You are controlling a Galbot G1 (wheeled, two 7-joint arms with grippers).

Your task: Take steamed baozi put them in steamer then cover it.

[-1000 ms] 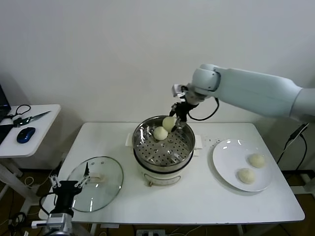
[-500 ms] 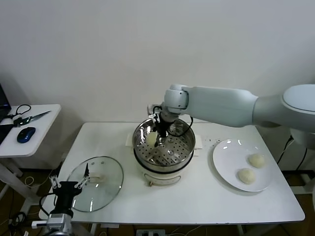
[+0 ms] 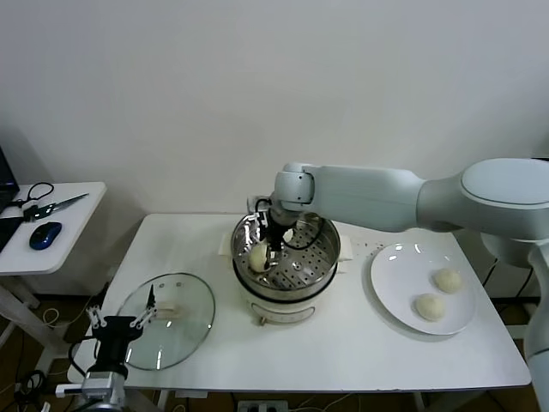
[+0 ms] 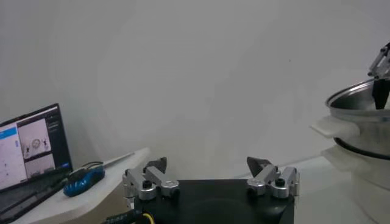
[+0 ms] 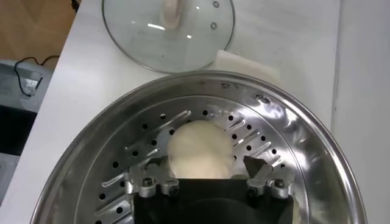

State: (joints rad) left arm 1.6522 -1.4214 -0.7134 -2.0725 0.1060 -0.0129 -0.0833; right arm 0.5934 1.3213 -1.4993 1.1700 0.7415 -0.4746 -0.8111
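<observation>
The steamer (image 3: 287, 266) stands mid-table with its perforated tray (image 5: 256, 131) showing. My right gripper (image 3: 269, 246) reaches down into it, fingers open, a baozi (image 3: 258, 256) resting on the tray between them; it fills the middle of the right wrist view (image 5: 200, 149), with a gap at one finger. A pale shape just behind the gripper may be a second baozi. Two more baozi (image 3: 447, 280) (image 3: 429, 306) lie on the white plate (image 3: 390, 270). My left gripper (image 3: 120, 327) is parked open and empty at the table's front left (image 4: 207, 163).
The glass lid (image 3: 167, 319) lies flat on the table at the front left, next to my left gripper; it also shows in the right wrist view (image 5: 167, 30). A side table (image 3: 51, 227) on the left carries a blue mouse (image 3: 45, 234), scissors and a laptop (image 4: 30, 152).
My right arm swung left and down into the steamer, carrying the baozi from above the far rim to the tray's left side. The left arm has not moved.
</observation>
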